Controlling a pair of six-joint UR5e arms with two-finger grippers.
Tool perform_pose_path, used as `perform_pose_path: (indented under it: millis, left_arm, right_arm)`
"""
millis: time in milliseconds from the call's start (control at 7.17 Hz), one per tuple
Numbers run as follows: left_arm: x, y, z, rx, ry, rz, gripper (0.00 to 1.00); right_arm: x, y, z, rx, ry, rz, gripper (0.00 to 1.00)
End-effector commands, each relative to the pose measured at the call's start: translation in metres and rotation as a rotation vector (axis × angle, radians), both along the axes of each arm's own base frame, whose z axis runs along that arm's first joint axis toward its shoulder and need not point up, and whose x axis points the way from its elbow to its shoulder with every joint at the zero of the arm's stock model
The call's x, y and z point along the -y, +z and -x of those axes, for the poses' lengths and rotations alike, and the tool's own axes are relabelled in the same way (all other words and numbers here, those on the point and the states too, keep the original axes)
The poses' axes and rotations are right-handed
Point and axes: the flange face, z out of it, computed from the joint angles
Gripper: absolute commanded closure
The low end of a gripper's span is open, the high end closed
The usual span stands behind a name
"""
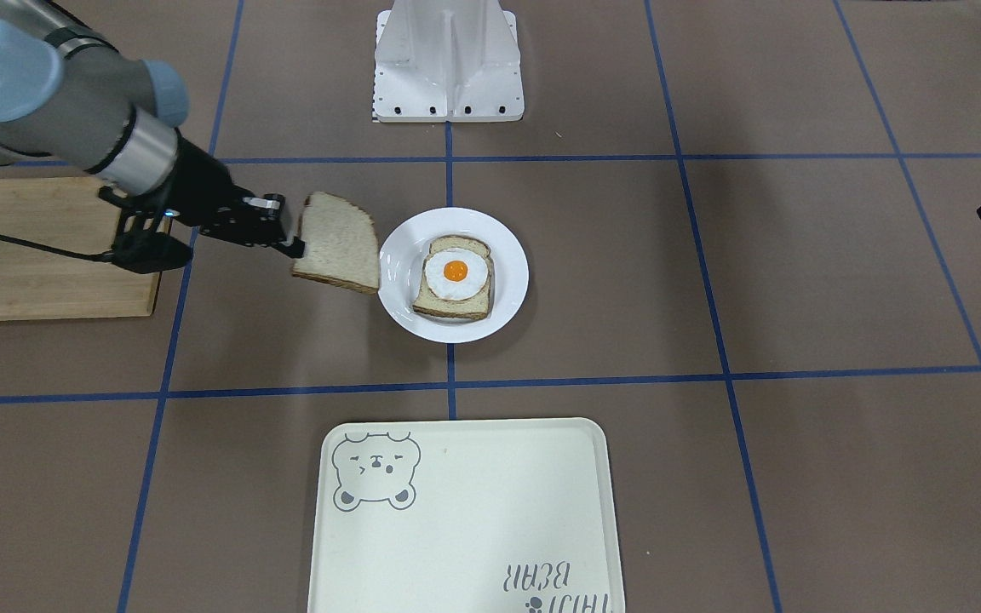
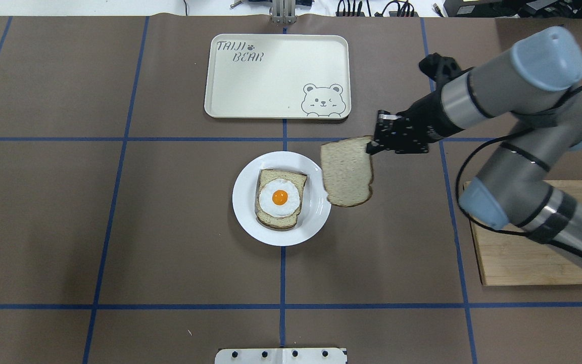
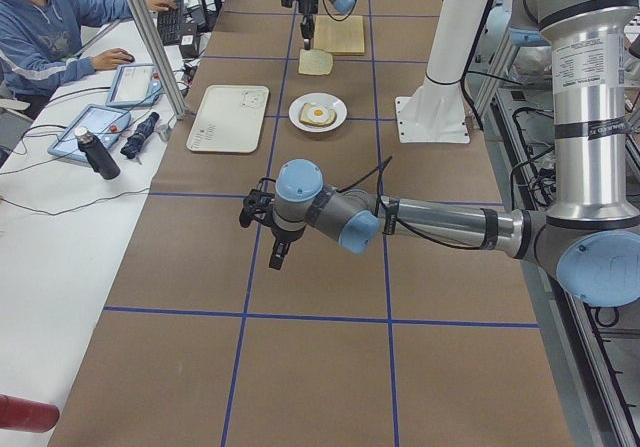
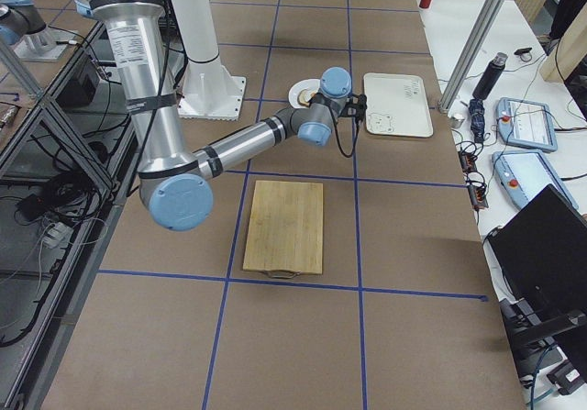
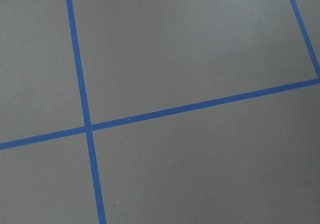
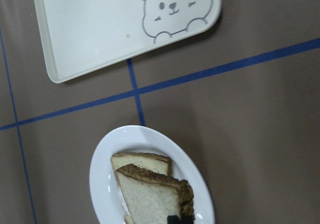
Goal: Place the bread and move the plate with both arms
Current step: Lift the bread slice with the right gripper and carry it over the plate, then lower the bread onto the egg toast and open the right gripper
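1. The right gripper (image 2: 372, 146) had its fingers clamped on the crust at the far right corner of the bread (image 2: 346, 174). The fingertips were visible on that edge in the right wrist view.
2. The left gripper (image 3: 278, 255) was wide open. It hung over bare table well to the left, and its wrist camera showed only brown paper and blue tape.
3. In the overhead view the bread hung in the air, tilted. Its left edge overlapped the right rim of the plate (image 2: 244, 202), and it did not appear to touch the plate.
4. The plate already carried the egg-topped slice (image 2: 280, 198). The bear tray (image 2: 271, 86) lay beyond it, and the wooden board (image 2: 523, 253) lay near right.
5. We judged the bread to be light, soft and easily dented. The firm crust seemed the best place to grip, with light pressure. Held by one corner, the slice could sag or tear.
6. We judged the plate to be stiff, glossy and likely slippery. The thin rim offered the only hold, so each arm should take an opposite side and keep the plate level so the stack does not slide.
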Motion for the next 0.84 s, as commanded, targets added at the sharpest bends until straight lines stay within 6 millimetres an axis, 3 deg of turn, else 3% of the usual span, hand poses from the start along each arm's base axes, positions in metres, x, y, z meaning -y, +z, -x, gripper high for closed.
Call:
perform_pose_path:
  millis: [0,139,418,558,697]
  left_arm:
    - [0.000,-0.002,0.000,-0.003,0.000,-0.002,0.01]
    - [0.000,-0.006,0.000,-0.004,0.001,-0.008,0.01]
    - [0.001,-0.016,0.000,-0.022,-0.035,0.017,0.01]
    - [0.001,-0.018,-0.001,-0.022,-0.035,0.017,0.01]
    - [0.002,-0.018,-0.001,-0.023,-0.036,0.016,0.01]
  right_arm:
    - [-0.014,-0.060,0.102,0.022,0.106,0.044,1.00]
    - [-0.014,-0.051,0.120,-0.002,0.118,0.049,1.00]
    - [-0.037,-0.030,0.140,-0.032,0.081,0.054,1.00]
    - [-0.047,-0.014,0.149,-0.055,0.069,0.059,1.00]
    - [-0.050,-0.011,0.146,-0.055,0.064,0.062,1.00]
